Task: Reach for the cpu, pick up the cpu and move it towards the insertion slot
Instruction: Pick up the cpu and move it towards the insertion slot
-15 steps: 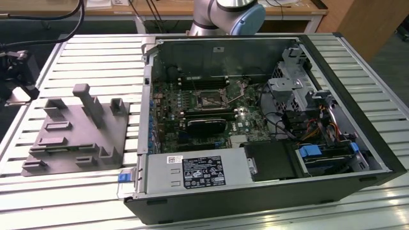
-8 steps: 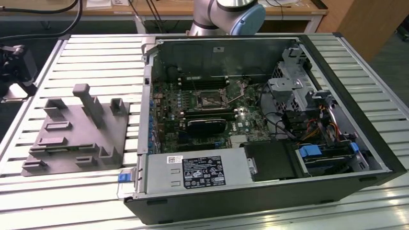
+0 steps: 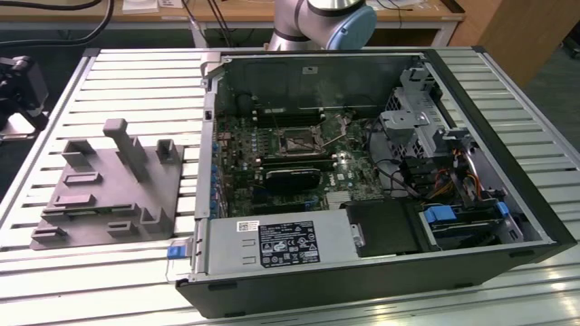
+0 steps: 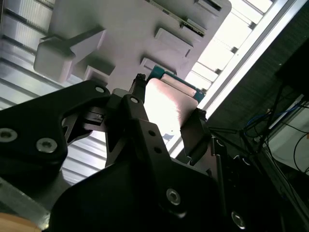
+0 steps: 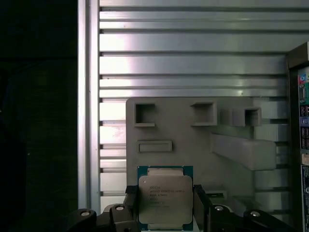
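Note:
The cpu, a flat square chip with a silvery top and a green rim, sits between my gripper's two black fingers, which press on its opposite edges. The chip hangs well above the grey plastic fixture. In the second wrist view the cpu shows bright between the same fingers, again over the fixture. The insertion slot, a square socket with a shiny frame and dark centre, lies on the motherboard inside the open computer case.
The grey fixture with upright posts lies on the slatted metal table, at the exterior view's left of the case. Inside the case are a black heatsink block, a power supply and drive cages. The arm's base stands behind the case.

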`<state>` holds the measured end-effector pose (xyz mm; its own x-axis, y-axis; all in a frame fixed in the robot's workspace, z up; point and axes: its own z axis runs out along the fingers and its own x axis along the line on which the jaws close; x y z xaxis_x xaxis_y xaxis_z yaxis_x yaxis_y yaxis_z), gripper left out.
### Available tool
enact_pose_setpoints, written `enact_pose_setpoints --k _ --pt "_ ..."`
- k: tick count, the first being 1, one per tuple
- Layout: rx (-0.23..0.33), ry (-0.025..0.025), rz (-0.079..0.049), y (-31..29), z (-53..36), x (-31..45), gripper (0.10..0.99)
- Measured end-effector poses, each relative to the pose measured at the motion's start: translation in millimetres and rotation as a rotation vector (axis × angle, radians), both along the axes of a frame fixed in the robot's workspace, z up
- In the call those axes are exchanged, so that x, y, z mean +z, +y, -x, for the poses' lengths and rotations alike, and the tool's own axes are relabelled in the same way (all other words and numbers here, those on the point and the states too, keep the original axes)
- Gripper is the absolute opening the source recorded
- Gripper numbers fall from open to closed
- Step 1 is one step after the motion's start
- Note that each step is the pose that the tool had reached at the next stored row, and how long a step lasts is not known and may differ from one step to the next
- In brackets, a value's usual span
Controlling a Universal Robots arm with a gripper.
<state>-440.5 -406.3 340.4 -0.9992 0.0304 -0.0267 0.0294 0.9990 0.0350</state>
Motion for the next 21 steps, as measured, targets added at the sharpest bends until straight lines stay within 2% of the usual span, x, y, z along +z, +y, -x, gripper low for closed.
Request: enact_pose_setpoints --k 21 --pt "0.0 -0.0038 0.0 0.0 0.0 23.9 0.541"
